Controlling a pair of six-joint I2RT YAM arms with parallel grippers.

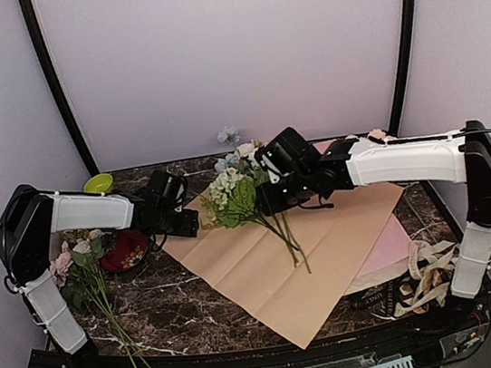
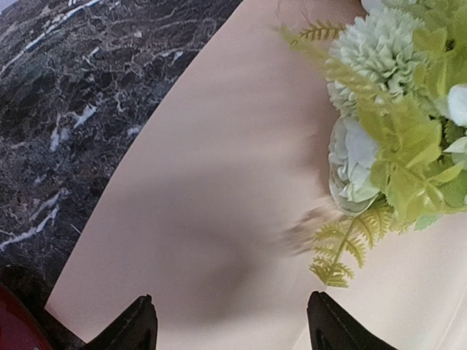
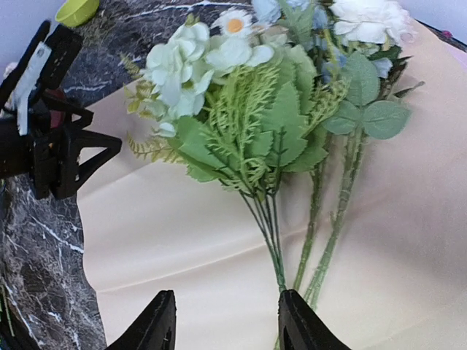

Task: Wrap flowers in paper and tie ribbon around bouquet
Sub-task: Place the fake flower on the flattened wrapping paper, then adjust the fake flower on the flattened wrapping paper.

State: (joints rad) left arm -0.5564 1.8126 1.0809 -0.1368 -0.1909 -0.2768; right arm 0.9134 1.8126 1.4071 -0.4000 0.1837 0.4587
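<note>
Tan paper (image 1: pixel 327 246) lies flat on the worktop (image 1: pixel 189 302). The flowers (image 1: pixel 243 195) lie on it, with their stems pointing at its near corner. I think the laying-down step is done. Next the paper must be folded over the stems. The right arm (image 1: pixel 403 164) has its jaws open by the stems, holding nothing. The left arm (image 1: pixel 89 210) has its jaws open over the paper's edge, empty too.

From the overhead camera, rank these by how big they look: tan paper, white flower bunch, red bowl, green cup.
1. tan paper
2. white flower bunch
3. red bowl, partly hidden by the left arm
4. green cup, also partly hidden, so the order of these last two is less sure
</note>
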